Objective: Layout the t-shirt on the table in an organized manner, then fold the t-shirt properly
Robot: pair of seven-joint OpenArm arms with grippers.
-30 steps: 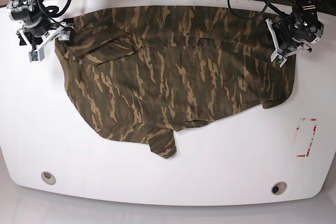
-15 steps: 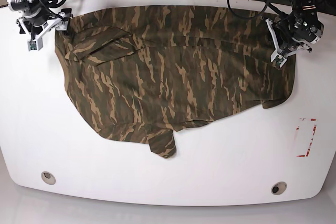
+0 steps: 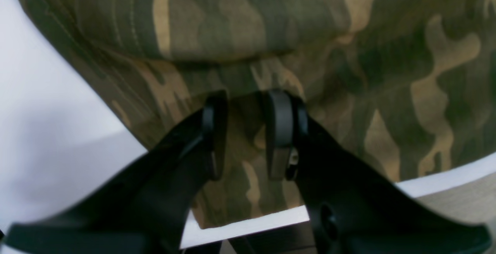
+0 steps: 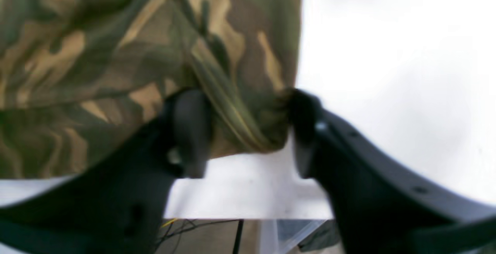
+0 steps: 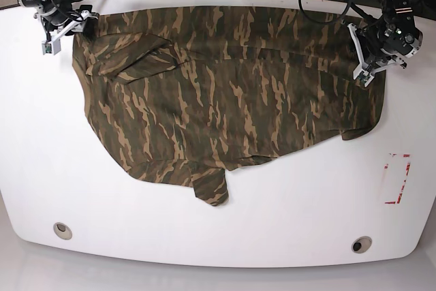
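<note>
Across the far half of the table the t-shirt lies spread but not squared, its near hem rumpled and a flap poking out toward six o'clock. At about ten o'clock of the cloth the right gripper straddles a bunched corner; the right wrist view shows its jaws apart with a fat roll of hem between them, one pad touching the fabric, the other seemingly just off it, so a firm pinch cannot be confirmed. At about two o'clock the left gripper has its jaws narrowed over the cloth near that edge; the left wrist view shows a slim gap with fabric behind it, and whether any cloth is nipped cannot be told. The step in hand looks like taking both far corners to draw the shirt flat. Doing it well probably means closing fully on few layers rather than a thick roll, lifting only slightly, and pulling the two corners evenly apart, toward nine and three o'clock, so the creases run out without dragging cloth off the far edge.
</note>
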